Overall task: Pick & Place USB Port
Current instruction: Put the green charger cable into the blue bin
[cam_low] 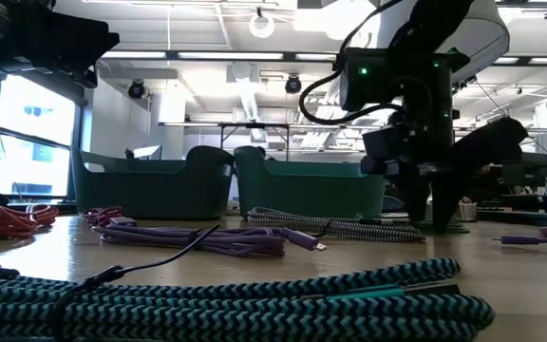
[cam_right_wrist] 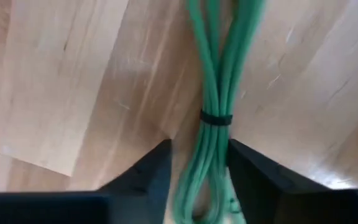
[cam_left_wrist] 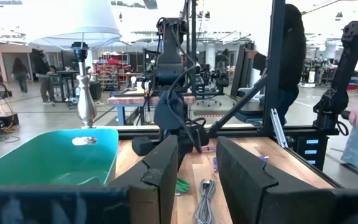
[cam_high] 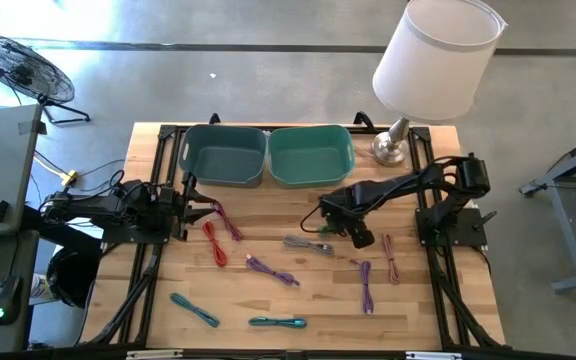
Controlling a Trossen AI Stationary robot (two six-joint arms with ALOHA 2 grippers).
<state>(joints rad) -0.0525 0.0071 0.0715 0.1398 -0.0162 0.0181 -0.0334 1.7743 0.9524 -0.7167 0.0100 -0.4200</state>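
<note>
- Green bundled cable [cam_right_wrist: 215, 118] lies on wooden table [cam_right_wrist: 61, 81], between right gripper [cam_right_wrist: 197, 168] fingers, jaws narrowly apart around it.
- Left gripper [cam_left_wrist: 197, 168] waits at table's left side, jaws parted, holding nothing.

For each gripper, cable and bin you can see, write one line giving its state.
Right gripper: open, fingers astride the green cable.
Green cable: bundled, tied, lying on the table.
Left gripper: open, holding nothing.
Grey cable: lying loose on the table.
Green bin: upright.
</note>
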